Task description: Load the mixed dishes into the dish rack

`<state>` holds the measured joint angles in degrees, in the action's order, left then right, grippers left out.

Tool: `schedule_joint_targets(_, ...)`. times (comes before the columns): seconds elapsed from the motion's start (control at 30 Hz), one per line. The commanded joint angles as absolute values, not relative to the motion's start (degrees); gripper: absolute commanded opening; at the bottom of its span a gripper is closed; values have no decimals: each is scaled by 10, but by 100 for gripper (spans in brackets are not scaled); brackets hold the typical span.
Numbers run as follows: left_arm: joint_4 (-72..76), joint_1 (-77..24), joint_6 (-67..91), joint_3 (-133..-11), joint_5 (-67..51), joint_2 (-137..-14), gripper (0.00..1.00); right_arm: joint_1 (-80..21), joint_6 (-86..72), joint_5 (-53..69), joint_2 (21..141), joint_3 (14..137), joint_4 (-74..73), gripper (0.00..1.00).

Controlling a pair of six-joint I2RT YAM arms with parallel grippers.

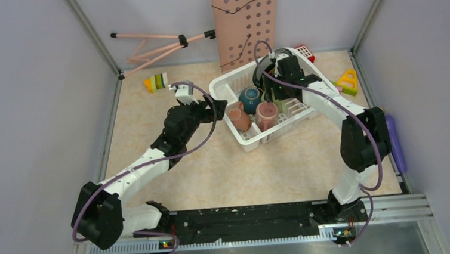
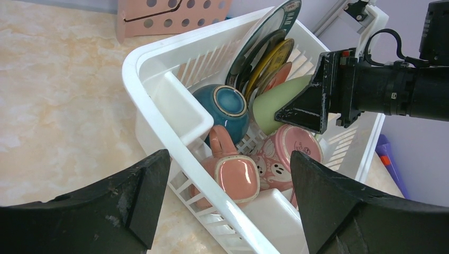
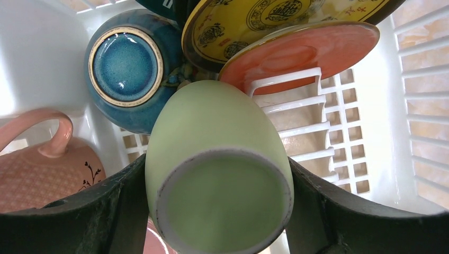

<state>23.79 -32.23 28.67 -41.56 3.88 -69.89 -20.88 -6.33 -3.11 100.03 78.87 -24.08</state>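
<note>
- 2 black fingers of the right gripper (image 3: 219,211) were clenched on the light green mug (image 3: 217,153), 1 on each side near its base, which faced the wrist camera.
- That mug was tilted inside the dish rack (image 2: 159,95), mouth pointing down. Whether it touched the rack's floor could not be told.
- Just left of the mug lay the teal bowl (image 3: 127,63), its foot ring turned up toward the camera.
- Just beyond the mug, 4 plates stood on edge among the upright dividers: the red small plate (image 3: 302,53) closest, then the yellowish small plate (image 3: 275,21), then a dark one, then the white plate with dark patterned rim (image 2: 270,26) at the far end.
- 2 pinkish cups (image 2: 235,177) lay in the near part of the rack.
- Spread wide and grasping nothing, the left gripper (image 2: 229,201) hung just beside the rack's left side.
- Behind the rack stood a pink perforated board (image 1: 245,18). Small toy blocks (image 1: 156,82) lay on the table (image 1: 170,143) to the left and right.
</note>
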Motion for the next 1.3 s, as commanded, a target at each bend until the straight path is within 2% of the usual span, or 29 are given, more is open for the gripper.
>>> schedule_joint_targets(0.0, 255, -319, 289, -417, 31, -687, 88, -220, -57, -34, 1023, 806, -258, 8)
schedule_joint_targets(0.3, 251, -320, 291, -416, 35, -690, 89, -222, -54, 49, 1009, 797, -228, 5)
schedule_joint_targets(0.63, 250, -318, 292, -422, 33, -705, 89, -228, -59, 27, 1045, 806, -232, 5)
schedule_joint_targets(0.8, 244, -318, 299, -425, 34, -717, 89, -228, -57, -33, 1030, 776, -216, 26)
schedule_joint_targets(1.0, 247, -316, 302, -431, 32, -725, 89, -228, -65, -2, 1003, 758, -197, 56)
schedule_joint_targets(1.07, 247, -316, 302, -432, 32, -726, 89, -228, -67, -3, 998, 762, -198, 61)
schedule_joint_targets(1.2, 245, -316, 301, -433, 32, -725, 89, -227, -72, -13, 992, 769, -203, 64)
schedule_joint_targets(1.23, 244, -316, 301, -433, 32, -724, 89, -227, -74, -14, 990, 770, -205, 67)
schedule_joint_targets(1.27, 244, -316, 301, -433, 32, -724, 89, -227, -76, -15, 990, 772, -206, 77)
